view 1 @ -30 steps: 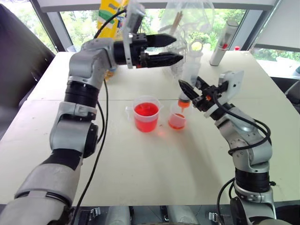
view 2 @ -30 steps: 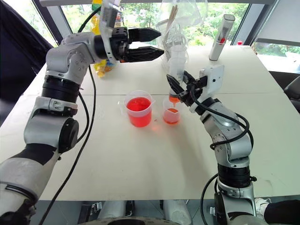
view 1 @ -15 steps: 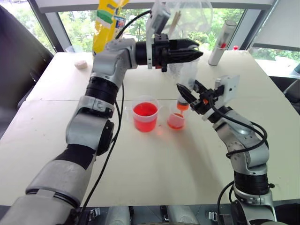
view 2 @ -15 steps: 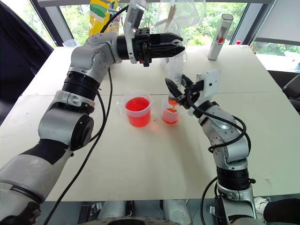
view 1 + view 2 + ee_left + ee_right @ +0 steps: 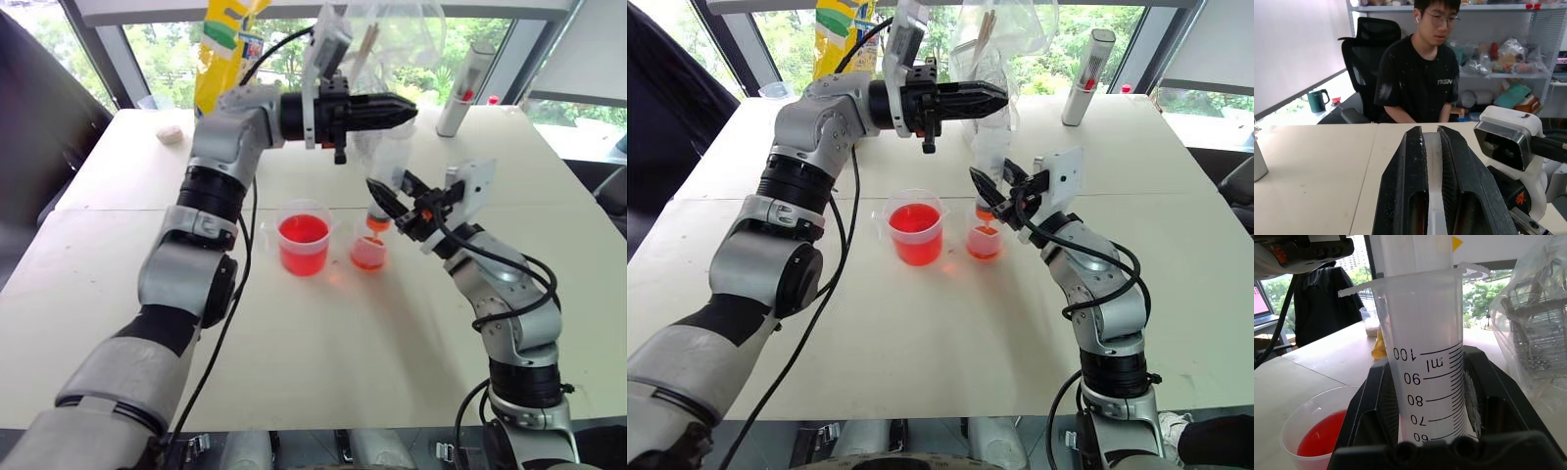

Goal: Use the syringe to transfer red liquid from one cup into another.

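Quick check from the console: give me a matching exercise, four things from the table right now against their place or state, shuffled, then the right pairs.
Things:
1. syringe
2. handled beaker
3. small cup
4. left gripper

States:
A. shut, pointing level above the syringe barrel's top
B. directly under the syringe's orange tip
C. upright, barrel clamped in the right gripper
D. holds the most red liquid, left of the small cup

Pairs: 1-C, 2-D, 3-B, 4-A

- The syringe (image 5: 1425,357) barrel is showing printed graduations "100", "90", "80", "70", "60" and the unit "ml".
- The person's black shirt (image 5: 1418,81) is bearing small lettering reading "TREN".
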Available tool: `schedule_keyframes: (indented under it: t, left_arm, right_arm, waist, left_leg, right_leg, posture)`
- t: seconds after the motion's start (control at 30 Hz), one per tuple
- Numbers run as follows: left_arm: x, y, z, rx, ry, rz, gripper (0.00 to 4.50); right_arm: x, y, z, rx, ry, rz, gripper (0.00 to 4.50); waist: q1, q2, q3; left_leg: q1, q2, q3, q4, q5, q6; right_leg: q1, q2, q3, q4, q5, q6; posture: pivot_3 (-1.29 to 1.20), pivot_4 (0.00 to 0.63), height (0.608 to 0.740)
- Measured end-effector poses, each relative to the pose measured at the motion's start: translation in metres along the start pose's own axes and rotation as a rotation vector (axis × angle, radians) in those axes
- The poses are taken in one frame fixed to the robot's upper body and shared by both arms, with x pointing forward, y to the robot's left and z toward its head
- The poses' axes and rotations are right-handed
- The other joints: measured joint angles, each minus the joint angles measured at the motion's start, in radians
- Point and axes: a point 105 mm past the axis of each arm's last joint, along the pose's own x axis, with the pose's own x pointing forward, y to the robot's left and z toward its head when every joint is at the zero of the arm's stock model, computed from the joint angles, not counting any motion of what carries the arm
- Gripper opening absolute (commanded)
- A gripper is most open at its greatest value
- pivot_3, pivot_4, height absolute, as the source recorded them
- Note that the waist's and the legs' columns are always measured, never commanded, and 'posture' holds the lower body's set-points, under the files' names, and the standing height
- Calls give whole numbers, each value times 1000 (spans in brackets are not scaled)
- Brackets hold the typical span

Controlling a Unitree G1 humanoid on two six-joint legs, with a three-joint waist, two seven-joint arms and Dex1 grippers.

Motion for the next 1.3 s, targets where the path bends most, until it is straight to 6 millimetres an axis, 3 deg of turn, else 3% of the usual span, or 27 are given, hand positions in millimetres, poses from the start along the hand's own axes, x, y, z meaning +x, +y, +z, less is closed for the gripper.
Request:
schedule_keyframes:
  t: [0.47,1.03,1.07,1.3]
  left_arm:
    - [0,-6,-18,-6,-4,9,20]
    - [-2,-9,-17,-1,-12,32,20]
    - [-2,-8,-16,-9,-12,35,904]
    - [-14,-3,-17,-73,2,71,4337]
  right_arm:
    - [1,0,1,13,62,35,1402]
    - [1,0,7,10,82,56,1402]
    - [0,0,8,10,79,55,1402]
    - [-3,-9,25,-9,-4,0,1402]
  waist:
    - [0,0,0]
    - [0,0,0]
    - [0,0,0]
    - [-3,0,0]
  left_leg:
    - [0,0,0,0,0,0]
    - [0,0,0,0,0,0]
    - [0,0,0,0,0,0]
    - [1,1,0,0,0,0]
  right_leg:
    - [0,0,0,0,0,0]
    - [0,0,0,0,0,0]
    - [0,0,0,0,0,0]
    - [0,1,0,0,0,0]
  posture:
    - [0,150,739]
    - [0,150,739]
    - [0,150,739]
    - [0,150,739]
